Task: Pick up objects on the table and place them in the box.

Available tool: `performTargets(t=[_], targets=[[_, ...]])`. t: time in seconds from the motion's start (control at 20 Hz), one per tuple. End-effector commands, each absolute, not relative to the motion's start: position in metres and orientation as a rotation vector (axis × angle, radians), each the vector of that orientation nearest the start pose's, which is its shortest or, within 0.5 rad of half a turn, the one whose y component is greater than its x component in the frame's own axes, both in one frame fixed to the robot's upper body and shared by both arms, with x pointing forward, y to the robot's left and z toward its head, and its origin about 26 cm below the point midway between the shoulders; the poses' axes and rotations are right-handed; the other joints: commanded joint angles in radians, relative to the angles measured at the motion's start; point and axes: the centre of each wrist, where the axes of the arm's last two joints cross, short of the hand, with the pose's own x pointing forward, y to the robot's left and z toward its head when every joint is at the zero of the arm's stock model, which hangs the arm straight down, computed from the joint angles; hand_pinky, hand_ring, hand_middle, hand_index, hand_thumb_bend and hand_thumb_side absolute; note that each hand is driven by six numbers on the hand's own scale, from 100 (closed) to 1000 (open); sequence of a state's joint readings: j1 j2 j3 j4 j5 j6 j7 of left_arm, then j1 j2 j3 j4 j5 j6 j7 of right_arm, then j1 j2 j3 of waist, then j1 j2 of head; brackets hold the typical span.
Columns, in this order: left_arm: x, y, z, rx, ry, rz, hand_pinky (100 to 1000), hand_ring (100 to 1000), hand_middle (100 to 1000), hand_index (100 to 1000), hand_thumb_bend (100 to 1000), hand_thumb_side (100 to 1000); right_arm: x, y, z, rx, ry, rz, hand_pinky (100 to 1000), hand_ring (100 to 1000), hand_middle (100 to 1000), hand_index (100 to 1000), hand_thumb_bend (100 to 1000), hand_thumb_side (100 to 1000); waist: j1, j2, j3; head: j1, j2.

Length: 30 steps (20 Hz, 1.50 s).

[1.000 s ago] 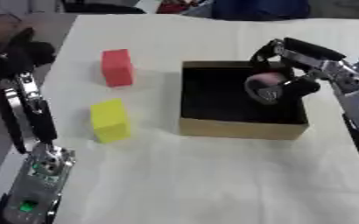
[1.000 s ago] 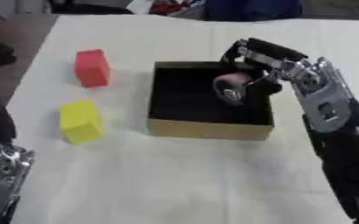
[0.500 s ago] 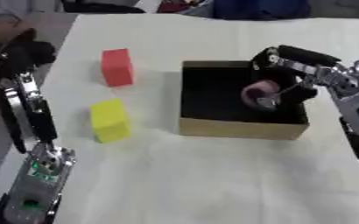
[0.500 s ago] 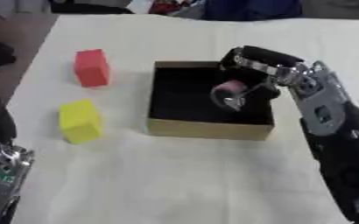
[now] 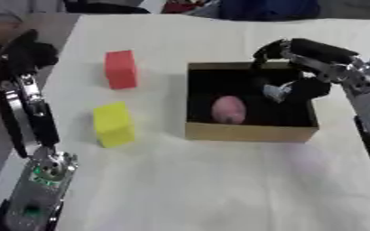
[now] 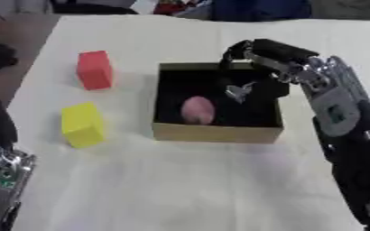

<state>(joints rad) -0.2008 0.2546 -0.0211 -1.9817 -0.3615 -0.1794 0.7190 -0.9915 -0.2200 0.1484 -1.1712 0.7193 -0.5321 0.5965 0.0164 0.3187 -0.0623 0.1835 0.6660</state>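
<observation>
Our right robot hand [image 5: 302,67], released above the box [image 5: 247,131], should lift straight up, clearing the pink object [image 5: 228,109].

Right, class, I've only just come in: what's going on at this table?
A humanoid robot is clearing things from a white table into a box. Its right hand hovers over the box with fingers spread, holding nothing. A pink object lies on the box floor. A red block and a yellow block sit on the table to the box's left. The left hand is at the table's left edge, away from them.
</observation>
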Motion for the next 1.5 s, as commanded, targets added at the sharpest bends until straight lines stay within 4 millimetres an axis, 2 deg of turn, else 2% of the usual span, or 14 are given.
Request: performTargets(t=[0.05,0.3,0.55,0.65,0.8,0.95,1.0,1.1,1.25,1.5], targets=[[0.290,0.253,0.169,0.785,-2.492,0.285,613,612,549,764,190,1000,0.454,-0.163,0.268,0.635,2.501,-2.334,931,898,675,744,107,690,0.000,-0.020,0.002,0.004,-0.012],[0.290,0.254,0.169,0.787,-2.493,0.285,612,612,550,764,190,1000,0.449,-0.165,0.281,0.604,2.580,-2.245,937,888,653,741,100,686,0.001,-0.023,0.004,0.006,-0.008],[0.290,0.254,0.169,0.789,-2.493,0.286,612,613,551,764,190,1000,0.440,-0.175,0.305,0.513,2.754,-2.091,923,864,630,746,100,690,0.002,-0.025,0.002,0.008,-0.004],[0.290,0.254,0.169,0.791,-2.493,0.286,612,613,551,764,190,1000,0.433,-0.180,0.315,0.463,2.850,-1.969,916,848,617,744,100,639,0.002,-0.026,0.002,0.009,-0.004],[0.290,0.255,0.169,0.795,-2.496,0.282,612,613,552,764,189,1000,0.426,-0.188,0.325,0.308,3.032,-1.721,917,840,607,742,100,637,0.002,-0.027,0.002,0.011,-0.003],[0.290,0.257,0.170,0.805,-2.503,0.266,612,614,553,765,187,1000,0.418,-0.194,0.332,0.100,3.176,-1.459,922,834,620,759,100,725,0.003,-0.026,0.000,0.012,0.001],[0.290,0.258,0.171,0.810,-2.507,0.257,612,615,553,764,186,1000,0.416,-0.195,0.333,0.026,3.206,-1.385,926,838,639,769,100,842,0.003,-0.026,0.000,0.012,0.003],[0.291,0.260,0.173,0.822,-2.517,0.233,612,616,555,767,183,1000,0.412,-0.198,0.336,-0.107,3.246,-1.262,935,848,666,780,100,761,0.003,-0.025,-0.003,0.010,0.006],[0.291,0.264,0.177,0.840,-2.534,0.186,612,616,556,768,180,1000,0.408,-0.203,0.337,-0.248,3.272,-1.139,940,852,672,783,100,752,0.003,-0.024,-0.007,0.003,0.017],[0.291,0.271,0.183,0.871,-2.559,0.088,612,618,559,771,172,1000,0.403,-0.212,0.338,-0.371,3.295,-1.010,945,850,666,784,100,739,0.002,-0.019,-0.010,-0.010,0.041]])
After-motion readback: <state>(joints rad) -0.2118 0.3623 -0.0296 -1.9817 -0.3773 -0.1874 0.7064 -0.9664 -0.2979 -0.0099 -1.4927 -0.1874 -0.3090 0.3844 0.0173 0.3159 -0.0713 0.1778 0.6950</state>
